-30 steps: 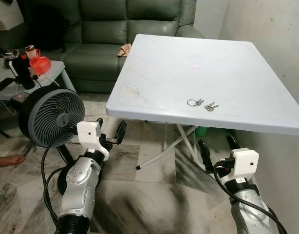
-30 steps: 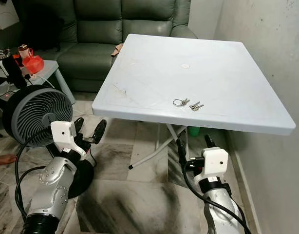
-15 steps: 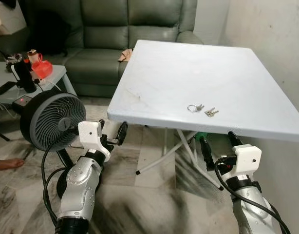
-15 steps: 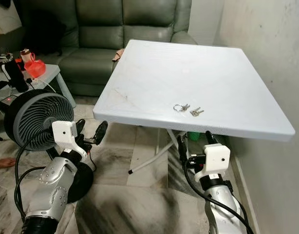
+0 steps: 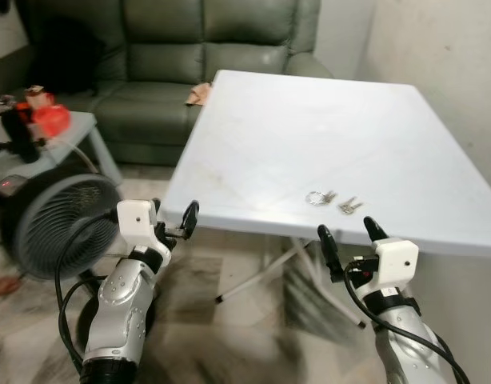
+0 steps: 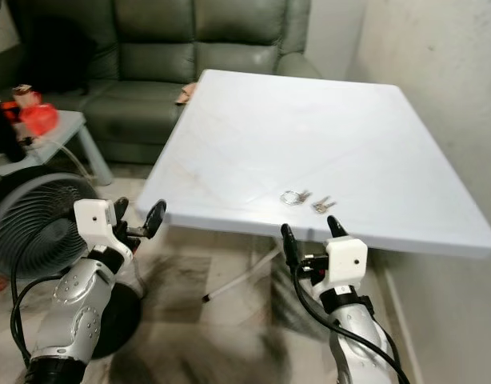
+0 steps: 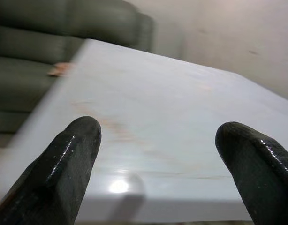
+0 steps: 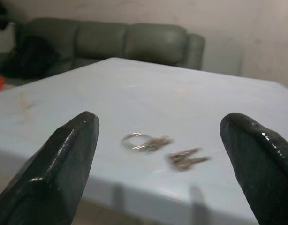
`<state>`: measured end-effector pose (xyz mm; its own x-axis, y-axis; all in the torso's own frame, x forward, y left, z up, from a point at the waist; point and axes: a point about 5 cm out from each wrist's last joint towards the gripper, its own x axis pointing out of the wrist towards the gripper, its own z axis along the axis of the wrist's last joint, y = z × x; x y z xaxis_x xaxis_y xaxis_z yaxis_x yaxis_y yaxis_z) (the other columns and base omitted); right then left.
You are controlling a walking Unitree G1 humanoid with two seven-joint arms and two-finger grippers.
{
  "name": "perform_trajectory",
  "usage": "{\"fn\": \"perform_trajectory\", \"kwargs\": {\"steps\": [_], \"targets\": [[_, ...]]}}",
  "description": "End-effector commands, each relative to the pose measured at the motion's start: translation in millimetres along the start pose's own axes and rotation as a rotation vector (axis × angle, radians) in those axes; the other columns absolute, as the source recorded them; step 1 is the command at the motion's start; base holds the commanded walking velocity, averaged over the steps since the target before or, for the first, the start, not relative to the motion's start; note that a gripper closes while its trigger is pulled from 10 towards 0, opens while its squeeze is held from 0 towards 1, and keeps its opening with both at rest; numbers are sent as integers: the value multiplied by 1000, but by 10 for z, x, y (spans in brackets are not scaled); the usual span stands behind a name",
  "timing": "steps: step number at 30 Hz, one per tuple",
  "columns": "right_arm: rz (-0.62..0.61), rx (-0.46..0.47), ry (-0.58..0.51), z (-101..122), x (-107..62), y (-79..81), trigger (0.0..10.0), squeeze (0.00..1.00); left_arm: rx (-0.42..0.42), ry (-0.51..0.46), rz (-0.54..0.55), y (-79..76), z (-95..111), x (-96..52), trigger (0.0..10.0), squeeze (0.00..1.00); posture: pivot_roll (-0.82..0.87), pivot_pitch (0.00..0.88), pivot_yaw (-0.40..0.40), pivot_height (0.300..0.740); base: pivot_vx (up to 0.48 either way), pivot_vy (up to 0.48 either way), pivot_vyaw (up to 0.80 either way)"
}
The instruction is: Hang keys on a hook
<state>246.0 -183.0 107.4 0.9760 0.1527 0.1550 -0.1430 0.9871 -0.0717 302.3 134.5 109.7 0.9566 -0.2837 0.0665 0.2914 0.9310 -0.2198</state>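
So the keys (image 5: 332, 200) are sitting on the white folding table (image 5: 309, 128), near the front edge, over toward the robot's right side. Looks like two bits: a ring w/ a key on it (image 8: 144, 142) and a second small bunch (image 8: 186, 159) just beside it, prob not touching but tbh it's a bit blurry.

Right gripper (image 5: 348, 236) is up at the table's front edge, just short of the keys, fingers spread wide apart, nothing in them. From the right wrist view the keys sit right between the two black fingertips (image 8: 71, 154), but further along on the tabletop.

Left gripper (image 5: 172, 220) is at the front left corner of the table, a bit above the tabletop, fingers also wide open and holding nothing. Left wrist view looks across the bare tabletop.

Other stuff around: round grey fan (image 5: 57, 224) on the floor on the left, green sofa (image 5: 149, 72) behind the table, small side table (image 5: 61, 140) w/ something red (image 5: 49, 118) on it. Wall (image 5: 445, 72) on the right. Can't spot a hook from here.
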Motion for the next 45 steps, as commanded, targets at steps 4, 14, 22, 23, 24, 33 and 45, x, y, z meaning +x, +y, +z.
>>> {"fn": "perform_trajectory", "kwargs": {"steps": [4, 14, 22, 23, 24, 33, 45], "targets": [[19, 12, -17, 39, 30, 69, 10000, 0, 26, -9, 23, 94, 65, -8, 10000, 0, -20, 0, 5, 740, 390, 0, 0], [26, 5, -13, 49, 36, 59, 10000, 0, 26, -4, 23, 72, 57, -18, 10000, 0, -18, 0, -1, 740, 388, 0, 0], [-6, 23, 45, 15, 58, 46, 10000, 0, 53, 17, -19, -32, -8, -46, 10000, 0, -21, 0, -5, 740, 120, 0, 0], [-6, 20, 65, 1, 62, 38, 10000, 0, 39, 32, -26, -48, -32, -51, 10000, 0, -21, 0, -5, 740, 0, 0, 0], [-8, 10, 77, -8, 67, 23, 10000, 0, 33, 36, -45, -70, -41, -55, 10000, 0, -22, 0, -7, 740, 0, 0, 0], [120, -80, 109, 31, 109, 0, 10000, 0, 57, 70, -182, -261, -112, -114, 10000, 0, -20, 0, -15, 740, 0, 0, 0], [425, -115, 207, 17, 102, 107, 10000, 0, 68, 122, -272, -412, -235, -282, 10000, 0, -18, 0, -31, 740, 0, 0, 0]]}}
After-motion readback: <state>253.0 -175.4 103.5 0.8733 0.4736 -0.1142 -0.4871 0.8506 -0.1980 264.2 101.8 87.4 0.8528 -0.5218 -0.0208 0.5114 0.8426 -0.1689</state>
